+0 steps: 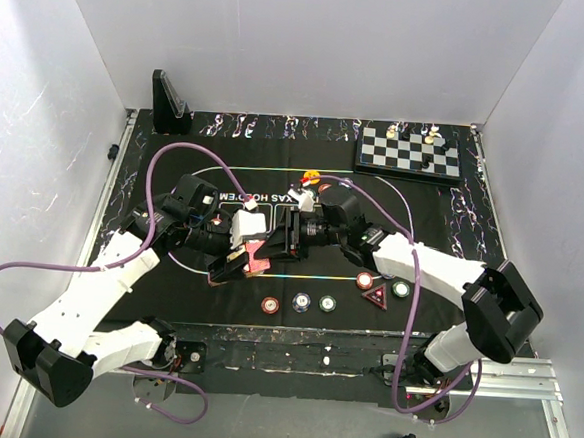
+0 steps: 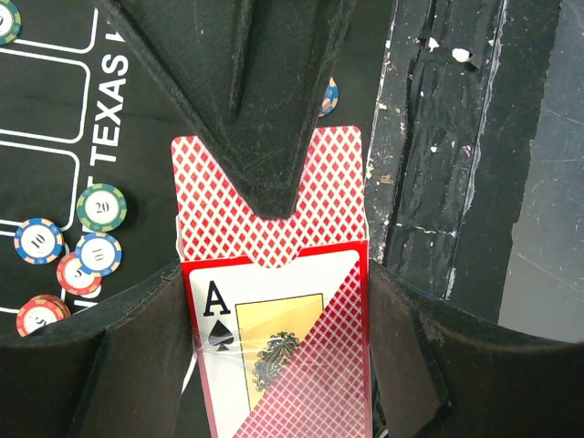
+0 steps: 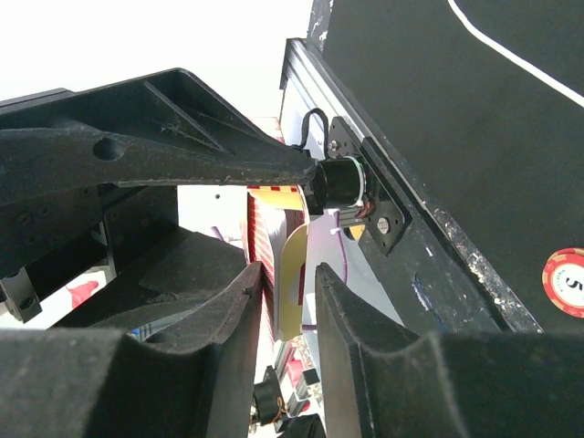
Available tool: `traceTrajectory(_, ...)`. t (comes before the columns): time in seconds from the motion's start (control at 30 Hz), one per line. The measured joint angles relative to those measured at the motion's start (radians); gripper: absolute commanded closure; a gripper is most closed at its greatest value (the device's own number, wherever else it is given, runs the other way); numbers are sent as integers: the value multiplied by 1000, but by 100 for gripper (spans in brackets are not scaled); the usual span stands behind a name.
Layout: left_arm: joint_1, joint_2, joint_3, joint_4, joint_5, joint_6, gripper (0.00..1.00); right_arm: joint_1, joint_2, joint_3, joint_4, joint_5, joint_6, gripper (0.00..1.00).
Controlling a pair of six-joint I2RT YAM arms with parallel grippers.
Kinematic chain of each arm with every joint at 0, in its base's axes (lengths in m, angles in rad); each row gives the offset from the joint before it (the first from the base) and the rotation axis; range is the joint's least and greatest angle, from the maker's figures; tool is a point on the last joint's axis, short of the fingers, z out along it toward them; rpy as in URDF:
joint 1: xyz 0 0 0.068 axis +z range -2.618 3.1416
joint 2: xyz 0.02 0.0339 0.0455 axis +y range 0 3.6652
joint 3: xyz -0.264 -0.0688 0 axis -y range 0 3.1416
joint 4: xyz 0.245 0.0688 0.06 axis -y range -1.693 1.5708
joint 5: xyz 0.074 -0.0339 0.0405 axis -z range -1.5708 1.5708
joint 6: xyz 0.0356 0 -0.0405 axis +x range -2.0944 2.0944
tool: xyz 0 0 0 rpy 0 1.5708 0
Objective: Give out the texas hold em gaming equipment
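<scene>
A red playing-card box point(image 2: 301, 365) with an ace of spades on its face is held up over the mat, and my left gripper point(image 2: 276, 274) is shut on its sides. Red-backed cards point(image 2: 214, 201) stick out of its open top. My right gripper point(image 1: 276, 242) meets the box point(image 1: 257, 258) from the right. One black finger point(image 2: 260, 119) lies over the cards. In the right wrist view the box's yellow flap point(image 3: 292, 274) stands in the gap of the right gripper point(image 3: 290, 283), whose jaws are apart. Poker chips point(image 1: 301, 302) and a red triangular marker point(image 1: 375, 296) lie near the mat's front edge.
The black hold'em mat point(image 1: 442, 220) covers the table. A chessboard point(image 1: 410, 150) with pieces sits at the back right, a black stand point(image 1: 168, 103) at the back left. A yellow button point(image 1: 312, 176) lies near the mat's back edge. More chips point(image 2: 100, 207) lie under the left wrist.
</scene>
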Motion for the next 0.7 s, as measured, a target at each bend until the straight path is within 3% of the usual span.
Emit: traceTrajectory(0.7, -1, -8, 0, 7, 0, -24, 62, -80, -115, -71, -41, 4, -13, 79)
